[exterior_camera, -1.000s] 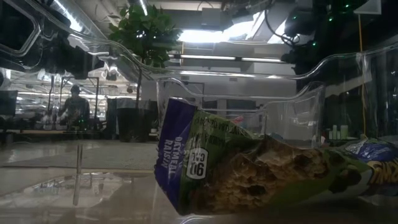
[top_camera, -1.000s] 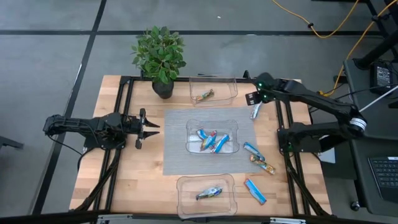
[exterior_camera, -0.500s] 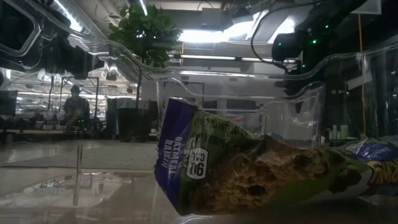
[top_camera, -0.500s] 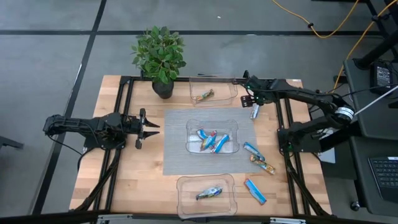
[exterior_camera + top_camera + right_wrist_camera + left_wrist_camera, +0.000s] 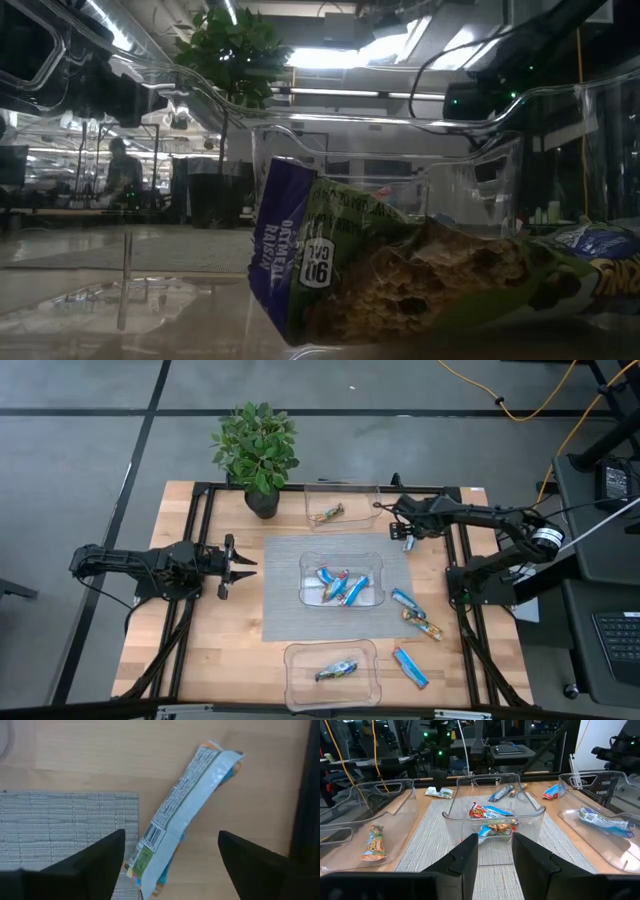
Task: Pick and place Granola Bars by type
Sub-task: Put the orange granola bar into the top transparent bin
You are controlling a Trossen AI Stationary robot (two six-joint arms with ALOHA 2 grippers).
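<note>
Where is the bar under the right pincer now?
In the high view, the bar lies beside the grey mat's far right corner, directly under the open right pincer.

- A clear rectangular plastic bin (image 5: 341, 552) sits mid-table on a grey woven mat (image 5: 285, 585), holding several wrapped granola bars (image 5: 340, 586).
- A second clear bin (image 5: 343, 493) lies behind it and a third (image 5: 331, 651) before it, each holding one bar.
- Loose bars (image 5: 416, 624) lie right of the mat.
- A potted green plant (image 5: 257, 452) stands far left.

Two black jointed arms, black cabling, green indicator lights, dark two-fingered claws
</note>
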